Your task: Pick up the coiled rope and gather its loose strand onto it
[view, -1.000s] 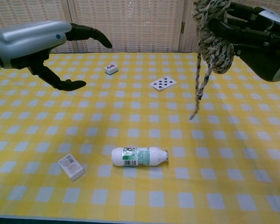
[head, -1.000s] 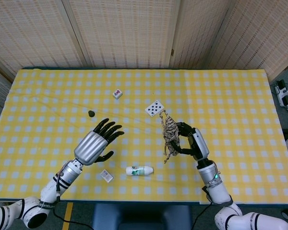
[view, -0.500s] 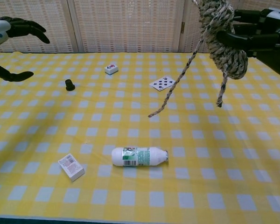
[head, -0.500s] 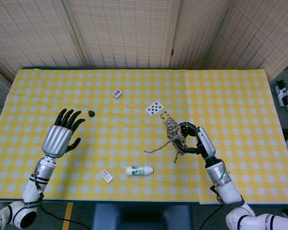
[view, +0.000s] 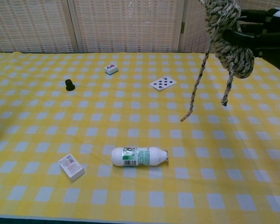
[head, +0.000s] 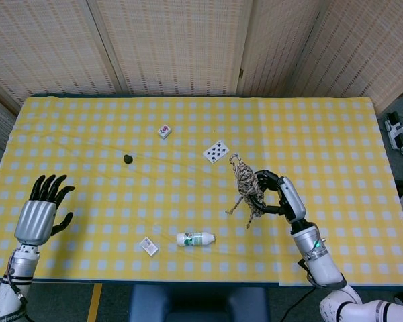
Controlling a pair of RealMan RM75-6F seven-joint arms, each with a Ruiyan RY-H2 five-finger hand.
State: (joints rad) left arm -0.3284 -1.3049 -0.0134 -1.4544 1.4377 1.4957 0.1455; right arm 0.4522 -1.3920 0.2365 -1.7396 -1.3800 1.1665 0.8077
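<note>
My right hand (head: 277, 196) (view: 263, 33) grips the coiled rope (head: 246, 184) (view: 229, 32), a beige and black speckled bundle held up above the table right of centre. Two loose strand ends (view: 195, 95) hang down from the coil and dangle free over the cloth. My left hand (head: 40, 213) is open with fingers spread, far off at the table's front left corner; it does not show in the chest view.
On the yellow checked tablecloth (head: 121, 194) lie a small white bottle (head: 195, 238) (view: 139, 156) on its side, a little box (head: 148, 246) (view: 71, 166), a playing card (head: 216, 151) (view: 162, 83), a small tile (head: 164, 131) (view: 111, 69) and a black cap (head: 128, 159) (view: 70, 84).
My left hand has drawn back from mid-table to the front left corner and left the chest view. The rope's loose strand swung back to the right and now hangs more steeply.
</note>
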